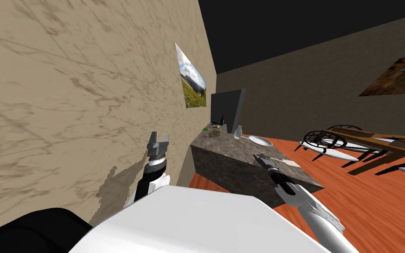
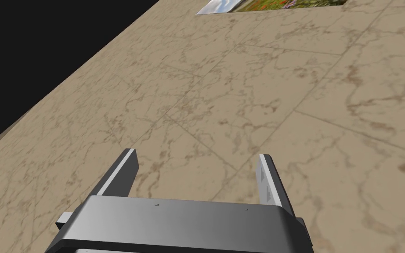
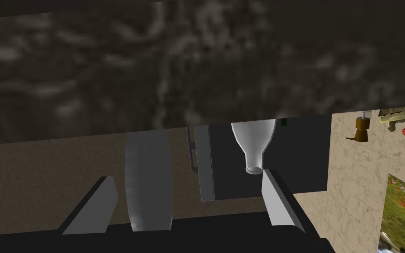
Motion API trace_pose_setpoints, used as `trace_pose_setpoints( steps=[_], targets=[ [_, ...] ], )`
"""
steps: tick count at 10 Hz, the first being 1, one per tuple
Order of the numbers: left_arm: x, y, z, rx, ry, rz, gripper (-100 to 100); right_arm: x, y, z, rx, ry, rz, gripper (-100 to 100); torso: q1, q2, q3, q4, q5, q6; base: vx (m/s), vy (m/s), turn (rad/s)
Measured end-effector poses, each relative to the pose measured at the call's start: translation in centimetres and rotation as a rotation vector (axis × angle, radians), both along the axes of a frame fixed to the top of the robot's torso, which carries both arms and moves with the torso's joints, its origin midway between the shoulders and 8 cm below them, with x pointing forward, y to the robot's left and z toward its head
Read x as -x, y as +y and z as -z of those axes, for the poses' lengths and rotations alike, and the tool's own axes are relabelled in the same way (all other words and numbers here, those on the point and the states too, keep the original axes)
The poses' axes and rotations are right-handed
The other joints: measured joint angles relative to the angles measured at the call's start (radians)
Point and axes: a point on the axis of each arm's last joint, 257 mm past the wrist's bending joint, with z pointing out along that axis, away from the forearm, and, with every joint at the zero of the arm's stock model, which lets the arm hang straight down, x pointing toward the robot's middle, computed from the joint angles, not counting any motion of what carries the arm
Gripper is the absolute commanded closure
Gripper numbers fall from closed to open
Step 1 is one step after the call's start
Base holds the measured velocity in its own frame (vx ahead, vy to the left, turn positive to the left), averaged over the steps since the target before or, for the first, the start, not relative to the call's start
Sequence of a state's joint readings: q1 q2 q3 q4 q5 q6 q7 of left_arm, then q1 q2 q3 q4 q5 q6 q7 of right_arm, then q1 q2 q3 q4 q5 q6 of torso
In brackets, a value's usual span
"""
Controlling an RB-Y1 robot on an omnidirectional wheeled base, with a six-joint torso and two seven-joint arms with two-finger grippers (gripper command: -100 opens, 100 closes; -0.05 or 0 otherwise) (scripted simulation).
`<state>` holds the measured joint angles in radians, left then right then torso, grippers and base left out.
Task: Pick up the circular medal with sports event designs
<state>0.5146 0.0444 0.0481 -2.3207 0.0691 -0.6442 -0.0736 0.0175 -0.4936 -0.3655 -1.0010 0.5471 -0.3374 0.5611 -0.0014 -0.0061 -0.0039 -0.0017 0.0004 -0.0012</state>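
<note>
A beige marble wall (image 1: 65, 88) with a landscape picture (image 1: 193, 81) is on my left. A stone counter (image 1: 241, 162) stands ahead on an orange floor (image 1: 373, 197), with a wooden table (image 1: 373, 140) to the right.

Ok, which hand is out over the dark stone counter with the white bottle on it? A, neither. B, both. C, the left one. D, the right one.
D: the right hand is out over the stone counter, while the left hand is raised beside the beige wall, off to the counter's side.
</note>
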Motion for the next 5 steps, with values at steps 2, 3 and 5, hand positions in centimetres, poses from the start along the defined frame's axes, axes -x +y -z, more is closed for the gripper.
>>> trace_pose_setpoints(
  steps=[2,3,5],
  targets=[
    [0.0,0.0,0.0,0.000,0.000,0.000,0,-0.4,-0.4,-0.3,0.006,0.000,-0.017,-100,0.000,0.001,0.000,0.000,0.000,0.001,0.019,0.064,-0.213],
    [0.0,0.0,0.0,0.000,0.000,0.000,0,-0.9,-0.5,-0.5,0.008,-0.002,-0.028,-100,0.000,0.000,0.000,0.000,0.000,0.000,0.010,0.031,0.044],
    [0.0,0.0,0.0,0.000,0.000,0.000,0,-2.0,-1.3,-1.1,0.014,0.000,-0.040,-100,-0.001,0.000,0.000,0.000,0.000,0.001,0.024,0.060,-0.210]
  ],
)
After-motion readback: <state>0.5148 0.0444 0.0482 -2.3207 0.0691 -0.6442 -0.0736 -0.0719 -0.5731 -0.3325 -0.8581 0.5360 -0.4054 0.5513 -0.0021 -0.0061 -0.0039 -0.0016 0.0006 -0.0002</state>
